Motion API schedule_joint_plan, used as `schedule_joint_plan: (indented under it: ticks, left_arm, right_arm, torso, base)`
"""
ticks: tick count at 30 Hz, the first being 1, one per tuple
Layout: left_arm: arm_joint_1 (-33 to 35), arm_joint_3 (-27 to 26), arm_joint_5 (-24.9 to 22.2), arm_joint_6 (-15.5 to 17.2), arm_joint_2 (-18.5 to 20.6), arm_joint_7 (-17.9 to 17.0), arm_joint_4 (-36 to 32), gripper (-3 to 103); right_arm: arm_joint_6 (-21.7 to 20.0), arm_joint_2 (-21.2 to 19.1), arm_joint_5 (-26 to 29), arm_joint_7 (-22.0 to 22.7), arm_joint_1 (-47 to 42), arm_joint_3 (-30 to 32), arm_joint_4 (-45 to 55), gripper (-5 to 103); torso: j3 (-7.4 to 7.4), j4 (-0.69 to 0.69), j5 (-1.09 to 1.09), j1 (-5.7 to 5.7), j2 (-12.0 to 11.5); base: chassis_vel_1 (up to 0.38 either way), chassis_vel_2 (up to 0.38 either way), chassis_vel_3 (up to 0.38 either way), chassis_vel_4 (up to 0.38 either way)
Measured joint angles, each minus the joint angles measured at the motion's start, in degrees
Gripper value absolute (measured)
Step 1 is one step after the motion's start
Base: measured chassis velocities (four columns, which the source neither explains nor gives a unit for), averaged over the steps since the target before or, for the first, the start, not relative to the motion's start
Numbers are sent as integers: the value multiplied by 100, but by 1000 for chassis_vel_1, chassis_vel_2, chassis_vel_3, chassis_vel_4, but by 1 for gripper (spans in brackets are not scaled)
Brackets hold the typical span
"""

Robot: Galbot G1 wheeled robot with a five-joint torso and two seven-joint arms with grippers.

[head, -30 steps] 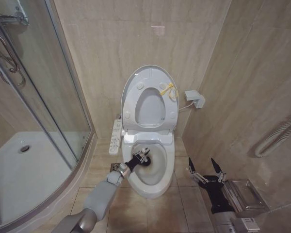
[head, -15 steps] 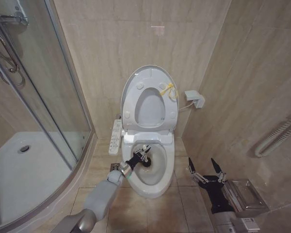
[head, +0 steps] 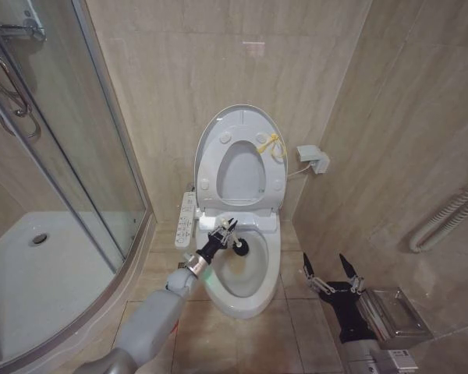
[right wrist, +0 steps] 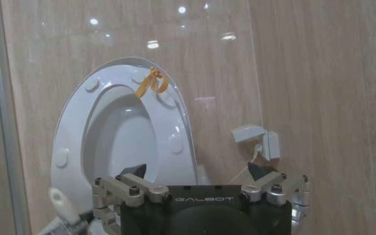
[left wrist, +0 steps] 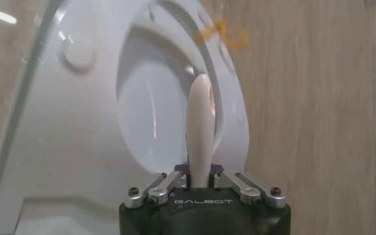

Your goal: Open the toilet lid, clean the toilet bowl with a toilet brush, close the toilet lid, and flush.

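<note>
The toilet lid [head: 238, 175] stands raised against the wall, with the seat ring and its yellow tie [head: 270, 143] up in front of it. Below them lies the open toilet bowl [head: 249, 282], white with a brownish inside. My left gripper [head: 223, 233] is shut on the toilet brush, holding it over the back of the bowl with the dark head [head: 240, 248] just under the rear rim. In the left wrist view the white handle [left wrist: 199, 117] runs out between the fingers. My right gripper [head: 330, 273] hangs open, low and to the right of the toilet.
A curved glass shower enclosure [head: 70, 164] fills the left side. A control panel [head: 186, 220] sits on the toilet's left flank, and a white wall box [head: 313, 159] with a cable on its right. A metal box [head: 391, 315] and a white hose [head: 444, 220] lie right.
My left gripper has drawn the brush from the middle of the bowl up and back toward the rear rim. The right arm has not moved.
</note>
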Motion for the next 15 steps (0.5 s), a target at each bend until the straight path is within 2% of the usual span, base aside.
schedule_joint_plan:
  ticks: [1,3,6,7,10,15]
  left_arm:
    - [44,0,-63,36,50,-17,-124,18]
    - [404,-70,-410,254,387,-147,-931,18]
    - [639,-149,-541,335,611,-216,-1334,18]
    - [639,-149,-541,335,611,-216,-1334,18]
    - [1180,-374,-493,400,983,-256,-1674,18]
    - [1535,-658,-377,354,1115,-147,-1791,18]
  right_arm:
    - [0,0,0,-1,0,0,0,100]
    - [0,0,0,0,0,0,0,100]
    - [0,0,0,-1,0,-1,0,100]
    - [0,0,0,-1,0,-1,0,100]
    - [0,0,0,0,0,0,0,100]
    - [0,-1,0,0,0,0,0,100]
  torso:
    - [0,0,0,0,0]
    - [0,0,0,0,0]
    - [-1,1,1,0,0]
    - [-1,1,1,0,0]
    - [0,1,0,0,0]
    - [0,2,-1,0,0]
  base:
    - [0,0,0,0]
    - [0,0,0,0]
    - [0,0,0,0]
    - [0,0,0,0]
    - [0,0,0,0]
    - [0,0,0,0]
